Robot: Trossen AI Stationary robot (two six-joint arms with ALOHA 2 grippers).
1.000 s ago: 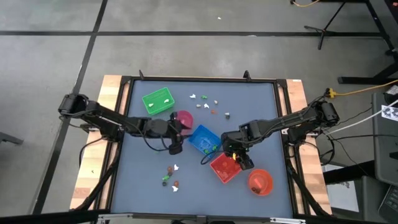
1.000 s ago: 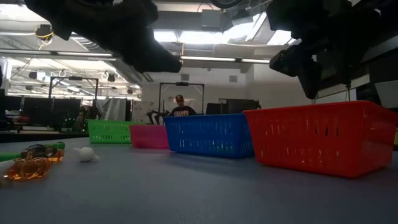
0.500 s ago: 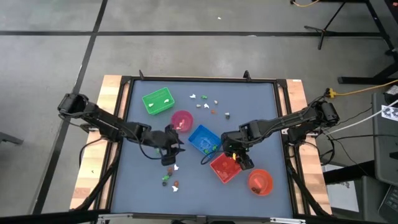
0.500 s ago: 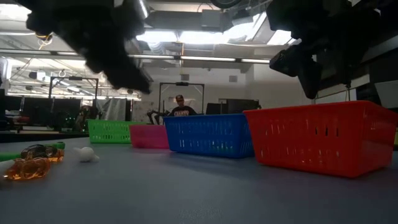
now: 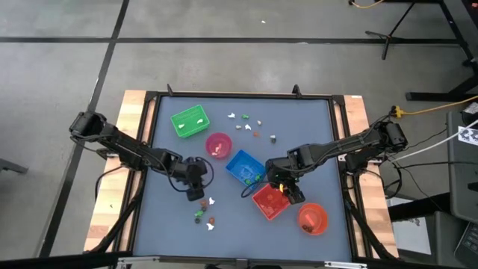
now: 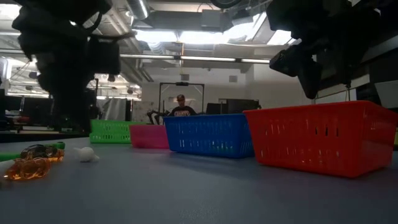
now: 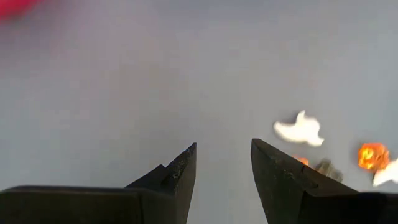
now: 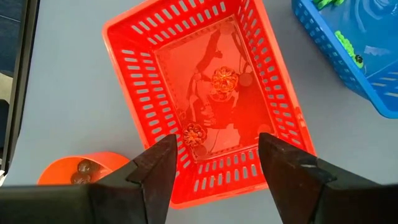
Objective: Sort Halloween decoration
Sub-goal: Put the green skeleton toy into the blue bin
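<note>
— Where was the left gripper [image 5: 197,193], and was it carrying anything?

— Low over bare grey table [image 5: 172,224], near the front cluster of trinkets. Its two fingers [image 7: 180,171] stood parted with nothing between them. Just beyond them lay a white ghost trinket [image 7: 299,130], an orange pumpkin trinket [image 7: 372,155] and a small dark piece I could not make out.

— And the right gripper [image 5: 284,189]?

— Above the red basket [image 8: 134,81], jaws wide apart and empty. Two orange pumpkin trinkets [image 8: 224,81] lay on the basket's floor beneath it.

— Where were the rest of the decorations?

— A few small white, green and dark pieces [image 5: 246,125] were scattered near the far edge of the table, well apart from the front cluster [image 5: 204,213]. Green pieces [image 8: 347,46] sat in the blue basket [image 5: 245,167], something pale in the pink bowl [image 5: 218,145], and dark ones in the orange bowl [image 8: 56,174]. The green basket [image 5: 190,122] held white specks.

— Anything beyond the table?

— In the low view, a person [image 6: 181,109] sat far back in the room.
</note>
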